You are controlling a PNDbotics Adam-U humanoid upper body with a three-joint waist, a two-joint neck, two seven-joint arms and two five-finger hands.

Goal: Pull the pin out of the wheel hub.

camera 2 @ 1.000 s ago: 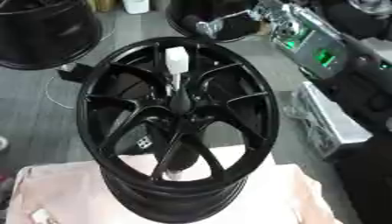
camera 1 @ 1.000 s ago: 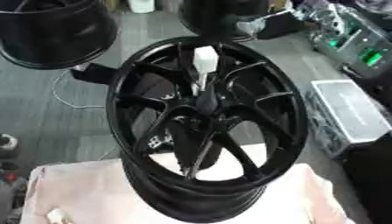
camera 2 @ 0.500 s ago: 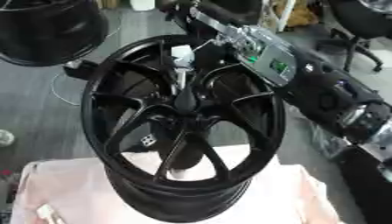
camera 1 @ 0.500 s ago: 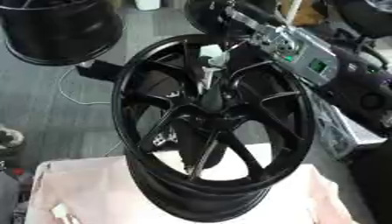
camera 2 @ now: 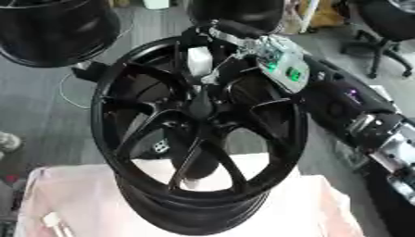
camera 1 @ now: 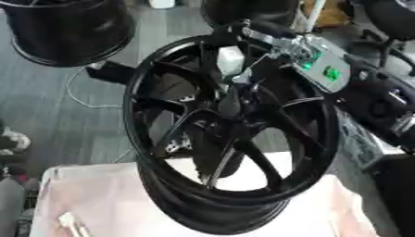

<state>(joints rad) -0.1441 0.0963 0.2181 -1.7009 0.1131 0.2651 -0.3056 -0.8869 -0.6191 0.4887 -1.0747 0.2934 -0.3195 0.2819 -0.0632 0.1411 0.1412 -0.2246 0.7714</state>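
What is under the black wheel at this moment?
The black wheel stands on a pale pink cloth, seen through its lower spokes too. Its bottom rim hides the contact. The right hand reaches the white pin.

Gloss-black wheel hub [camera 1: 231, 139] on pale pink cloth [camera 1: 105, 203].

The hub's smooth spokes catch soft reflections at centre frame; the pin [camera 1: 229, 61] at its upper middle looks like white matt plastic. The right hand [camera 2: 212, 33], upper right, is black with bare silver metal plates. The grey floor [camera 1: 57, 115] at left looks matt.
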